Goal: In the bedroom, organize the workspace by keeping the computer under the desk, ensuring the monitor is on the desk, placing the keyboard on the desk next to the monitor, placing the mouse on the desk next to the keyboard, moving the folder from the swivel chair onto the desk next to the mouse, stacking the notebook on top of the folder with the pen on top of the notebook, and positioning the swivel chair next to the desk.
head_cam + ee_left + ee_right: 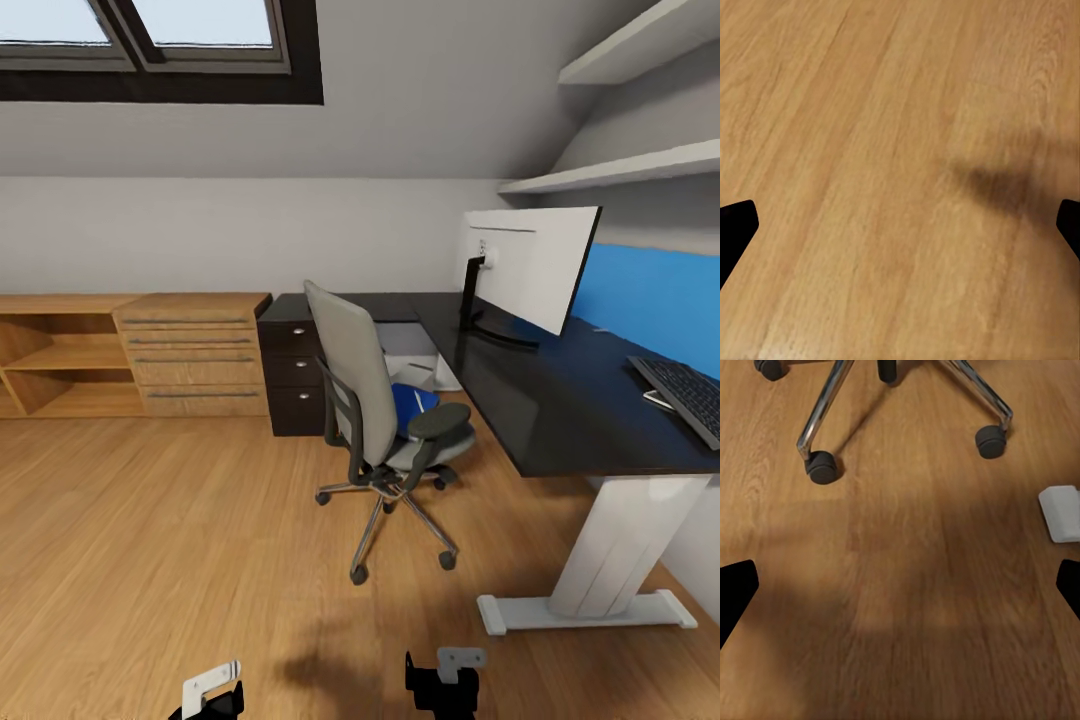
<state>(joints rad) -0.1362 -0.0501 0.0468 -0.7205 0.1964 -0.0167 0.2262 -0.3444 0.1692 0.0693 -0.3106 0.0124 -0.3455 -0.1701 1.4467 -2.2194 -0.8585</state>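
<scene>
1. The folder (408, 404), bright blue, lies on the seat of the swivel chair (372, 400), which stands on the wooden floor (150, 520) just off the inner corner of the desk (540, 400).
2. On the desk the monitor (530, 265) stands with its pale back toward the camera, and the keyboard (685, 395) lies farther along the top, apart from the monitor. A pale box under the desk behind the chair may be the computer (425, 365); it is too hidden to be sure.
3. Mouse, notebook and pen cannot be made out.
4. The left gripper (900, 225) hangs low over bare floor with its fingers wide apart and nothing between them. The right gripper (900, 589) is likewise spread wide and empty, above the floor near the chair's castors (821, 467) and the white desk foot (1061, 512).
5. Judged from this, the robot is on approach, and the folder transfer looks like the step in hand. The next move calls for closing on the chair and raising an arm to seat height to reach past the armrest (440, 422).
6. No brand, label or writing can be read anywhere.
</scene>
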